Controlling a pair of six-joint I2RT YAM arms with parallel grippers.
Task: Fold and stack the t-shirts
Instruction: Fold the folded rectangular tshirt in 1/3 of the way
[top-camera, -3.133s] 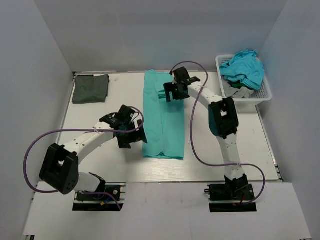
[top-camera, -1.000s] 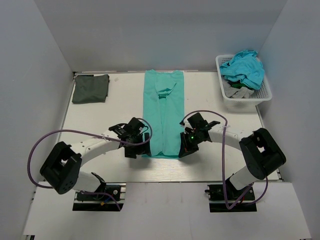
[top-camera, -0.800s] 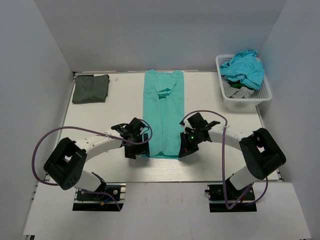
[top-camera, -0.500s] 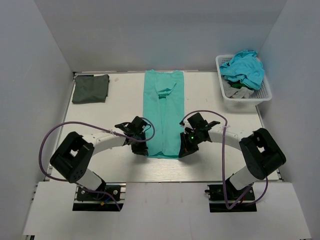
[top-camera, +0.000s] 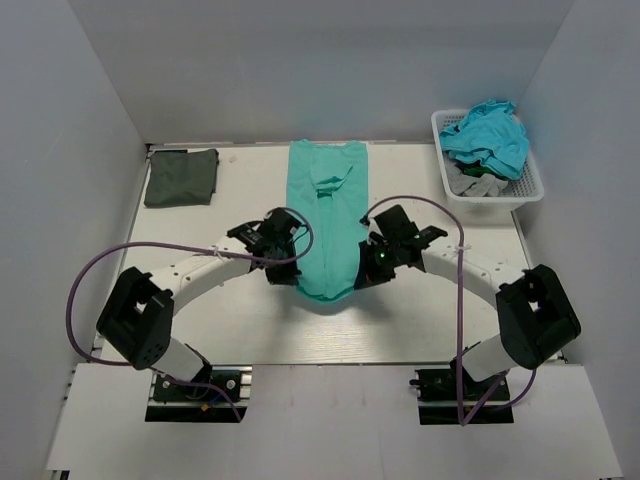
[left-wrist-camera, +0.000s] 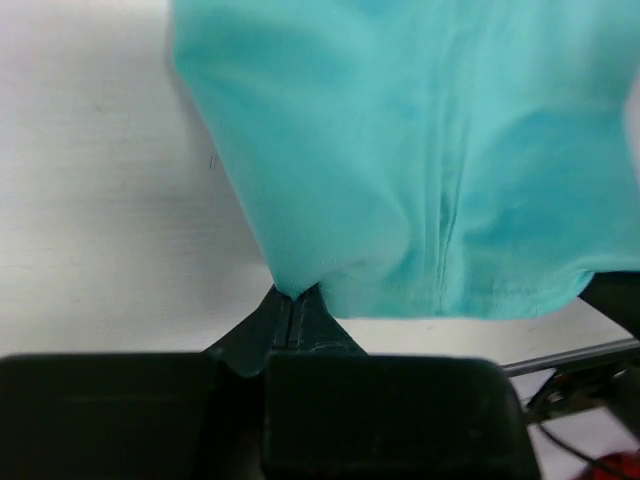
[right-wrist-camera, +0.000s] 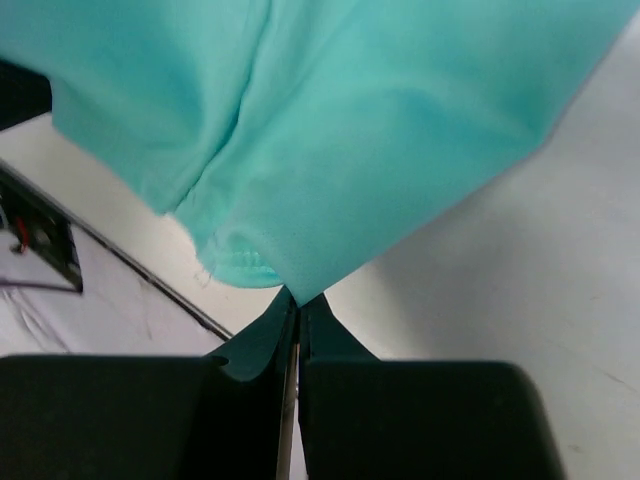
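The long, narrow teal-green t-shirt (top-camera: 327, 200) is laid lengthwise down the middle of the counter (top-camera: 200, 320), with its collar end toward the far side. Its near left corner is pinched in the closed left hand (top-camera: 283, 272), and its near right corner is pinched in the closed right hand (top-camera: 372, 275). Between the two, the shirt's near end is seen sagging in a curve. A folded dark grey-green t-shirt (top-camera: 181, 177) is seen at the far left corner. Turquoise-blue and grey t-shirts (top-camera: 487, 135) are heaped in the white basket (top-camera: 530, 188) at the far right.
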